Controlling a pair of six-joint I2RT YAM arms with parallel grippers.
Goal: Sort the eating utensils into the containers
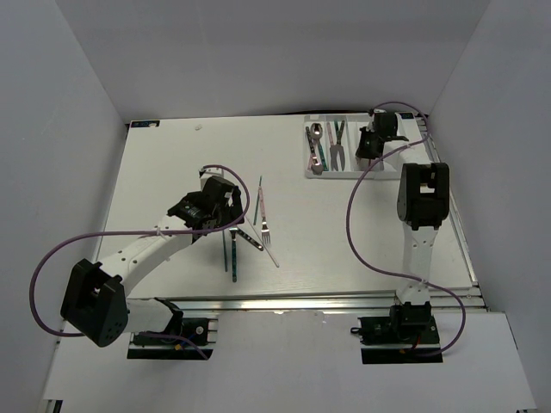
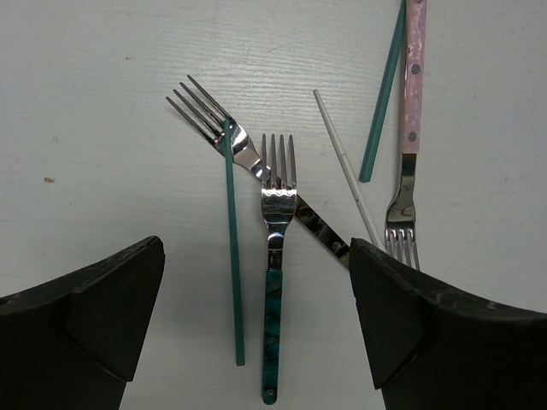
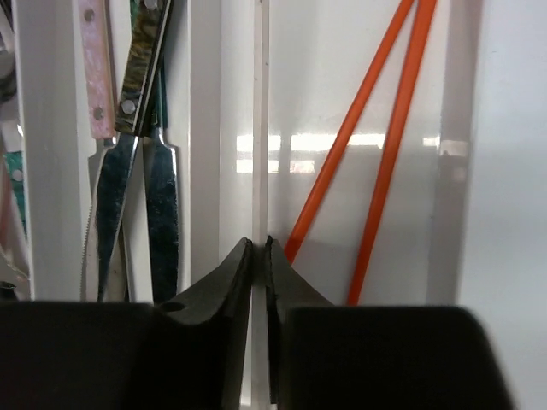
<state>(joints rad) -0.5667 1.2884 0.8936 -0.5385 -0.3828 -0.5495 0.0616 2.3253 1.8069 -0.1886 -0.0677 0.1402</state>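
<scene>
The left tool [image 2: 255,256] hung spread wide over the loose pile on the worktop [image 1: 172,163]. Its jaws stood either side of the teal fork [image 2: 273,290], which lay straight between them, tines pointing away. That fork looked light, rigid and slick at its steel neck. The thicker handle was probably the surer place to pinch, across its width. Its head lay over the neck of a dark fork [image 2: 248,158] crossing beneath, and a teal chopstick [image 2: 232,256] lay just beside it on the left, so a lift would likely nudge both.

Further right lay a pale chopstick [image 2: 346,166] and a pink fork [image 2: 414,94], its tines partly hidden by the right finger. Such thin sticks would probably roll and offer little to grip, so a hold near mid-length seemed best.

Well to the right, at the tray [image 1: 344,174], the right tool [image 3: 259,243] was pressed together on a second pale chopstick [image 3: 261,128]. It held the stick lengthwise in the compartment with the orange chopsticks [image 3: 389,154]. Knives [image 3: 111,205] lay one slot to the left.
</scene>
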